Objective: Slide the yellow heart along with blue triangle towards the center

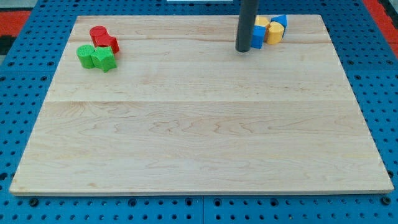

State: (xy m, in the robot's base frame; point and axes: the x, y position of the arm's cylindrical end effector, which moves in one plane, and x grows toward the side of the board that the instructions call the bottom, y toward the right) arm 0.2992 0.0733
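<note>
A cluster of yellow and blue blocks sits near the view's top right of the wooden board (199, 124). It holds a yellow block (274, 32), a second yellow block (262, 22), a blue block (280, 22) and another blue block (257, 37). Their shapes are hard to make out, so I cannot tell which is the heart or the triangle. My tip (242, 48) stands on the board just left of the lower blue block, close to it or touching it. The dark rod hides part of the cluster's left side.
At the view's top left lie two red blocks (103, 37) and two green blocks (97, 56), packed together. The board lies on a blue perforated table (379, 93).
</note>
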